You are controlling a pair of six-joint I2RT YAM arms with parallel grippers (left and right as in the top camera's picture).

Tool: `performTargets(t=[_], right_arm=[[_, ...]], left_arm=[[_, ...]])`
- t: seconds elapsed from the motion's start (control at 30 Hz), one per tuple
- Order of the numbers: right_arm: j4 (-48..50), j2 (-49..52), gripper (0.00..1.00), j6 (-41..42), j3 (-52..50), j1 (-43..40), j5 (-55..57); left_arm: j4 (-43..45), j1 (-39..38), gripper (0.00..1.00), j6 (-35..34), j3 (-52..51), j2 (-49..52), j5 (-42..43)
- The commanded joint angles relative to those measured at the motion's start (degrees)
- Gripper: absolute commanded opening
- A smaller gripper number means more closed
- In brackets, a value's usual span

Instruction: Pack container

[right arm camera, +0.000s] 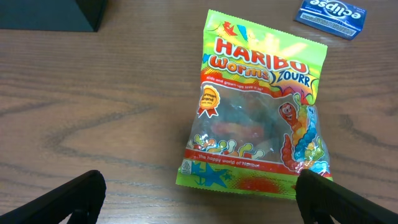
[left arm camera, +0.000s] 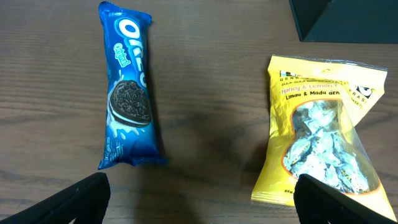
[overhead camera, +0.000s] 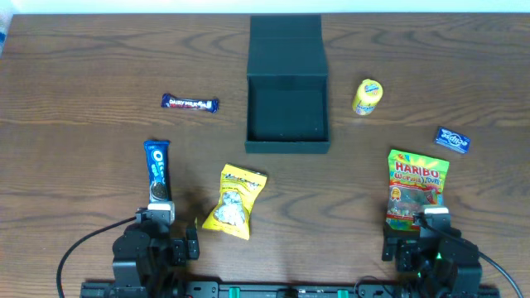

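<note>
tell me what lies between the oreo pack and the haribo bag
The yellow candy bag lies between the Oreo pack and the Haribo bag, nearer the Oreo; the rest is bare table. The overhead view shows this.

Ahead of the left gripper [left arm camera: 202,193], the Oreo packet [left arm camera: 127,87] lies at 11 o'clock and the yellow sweet bag [left arm camera: 320,124] at 1 o'clock, with bare wood between them. The Haribo bag [right arm camera: 255,106] blocks the right gripper's [right arm camera: 199,199] 12 o'clock; its 10 o'clock lane toward the container [overhead camera: 287,147] is open.
</note>
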Motion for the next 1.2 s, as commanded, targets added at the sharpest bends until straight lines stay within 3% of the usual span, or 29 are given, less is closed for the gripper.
performTargets(t=[0.0,1.17], right_arm=[[-0.09,-0.59,0.99,-0.85,-0.59,0.37,0.09],[-0.11,-0.59,0.99,-2.14,-0.59,0.37,2.49]], left_arm=[[-3.06,0.31,0.95,1.46,-1.07,-0.17,-0.63],[-3.06,0.31,0.95,1.46,-1.07,-0.17,-0.63]])
